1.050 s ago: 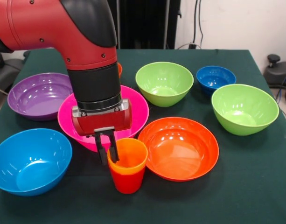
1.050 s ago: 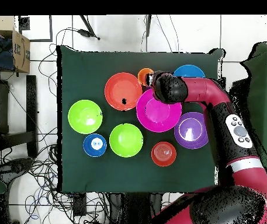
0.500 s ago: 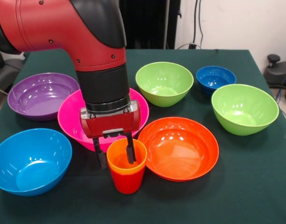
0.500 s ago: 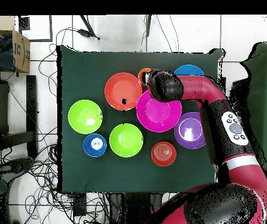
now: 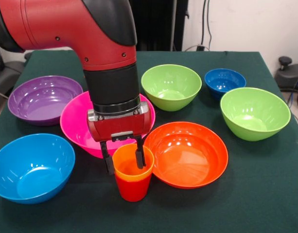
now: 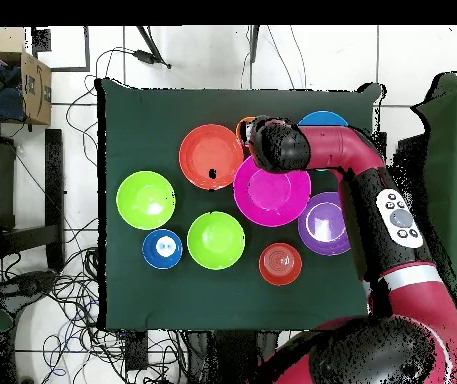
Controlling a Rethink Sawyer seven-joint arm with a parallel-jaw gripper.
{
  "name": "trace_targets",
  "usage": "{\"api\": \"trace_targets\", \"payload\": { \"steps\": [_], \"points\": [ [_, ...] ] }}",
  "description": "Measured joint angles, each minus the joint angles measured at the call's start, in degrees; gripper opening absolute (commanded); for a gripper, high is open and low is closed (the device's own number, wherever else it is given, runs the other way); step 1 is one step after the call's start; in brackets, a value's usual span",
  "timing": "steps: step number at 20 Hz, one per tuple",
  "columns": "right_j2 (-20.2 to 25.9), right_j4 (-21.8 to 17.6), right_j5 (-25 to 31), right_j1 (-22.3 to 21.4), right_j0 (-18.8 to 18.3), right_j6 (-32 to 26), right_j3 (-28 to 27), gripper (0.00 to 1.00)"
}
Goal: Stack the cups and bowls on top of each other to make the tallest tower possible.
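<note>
We've got the fingers (image 5: pixel 138 156) spread wide, clamping nothing: one dips inside the orange cup (image 5: pixel 133 162), the other hangs outside its rim on the pink bowl's side. The gripper (image 5: pixel 123 160) straddles that wall without squeezing it. The orange cup sits nested upright in the red cup (image 5: pixel 132 188), a two-piece tower (image 5: pixel 132 174) at the table's (image 5: pixel 265 194) near edge.

Moving outward, we see the large orange-red bowl (image 5: pixel 186 153) just beside the tower, and the pink bowl (image 5: pixel 78 127) behind it, partly hidden by the arm (image 5: pixel 95 43). The light blue bowl (image 5: pixel 32 167) sits near the front corner, the purple bowl (image 5: pixel 41 99) behind it. Two green bowls (image 5: pixel 171 86) (image 5: pixel 254 113) and the small blue bowl (image 5: pixel 224 81) stand apart further back. From overhead we also spot a small orange-red bowl (image 6: pixel 280 263) by the purple one.
</note>
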Motion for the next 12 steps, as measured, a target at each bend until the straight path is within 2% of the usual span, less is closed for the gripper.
{"api": "trace_targets", "payload": {
  "steps": [12],
  "points": [
    [0.16, 0.92, 12.01, -6.88, 1.38, 0.00, -2.38, 1.00]
  ]
}}
